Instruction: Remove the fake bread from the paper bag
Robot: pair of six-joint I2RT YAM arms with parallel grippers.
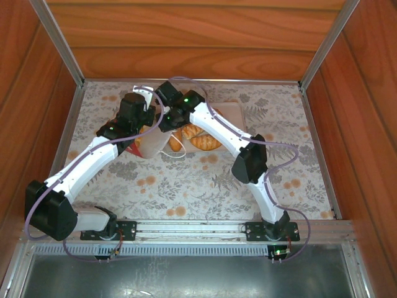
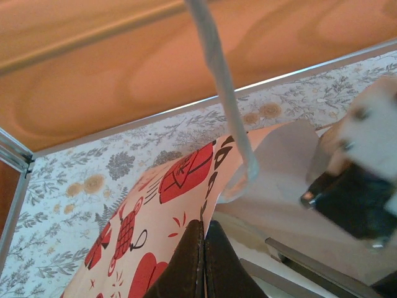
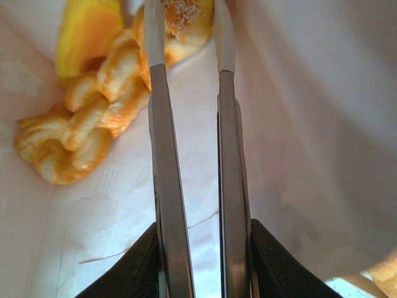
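Observation:
The paper bag (image 1: 152, 144) hangs tilted over the table, white with red marks (image 2: 180, 177). My left gripper (image 2: 205, 233) is shut on the bag's rim, and a string handle (image 2: 217, 68) hangs in front of it. From the right, my right gripper (image 1: 166, 121) reaches into the bag's mouth. Inside the bag, its long fingers close on either side of a seeded piece of fake bread (image 3: 183, 15) at the tips (image 3: 186, 28). A knobbly twisted stick (image 3: 80, 130) and a yellow bun (image 3: 87, 31) lie on the bag's floor to the left.
A pale pink tray (image 1: 234, 112) sits right of the bag, under the right arm, with golden loaves (image 1: 203, 142) on it. Wooden walls and metal rails enclose the flowered tablecloth (image 1: 186, 186). The right arm's black gripper body (image 2: 360, 198) stands close by in the left wrist view.

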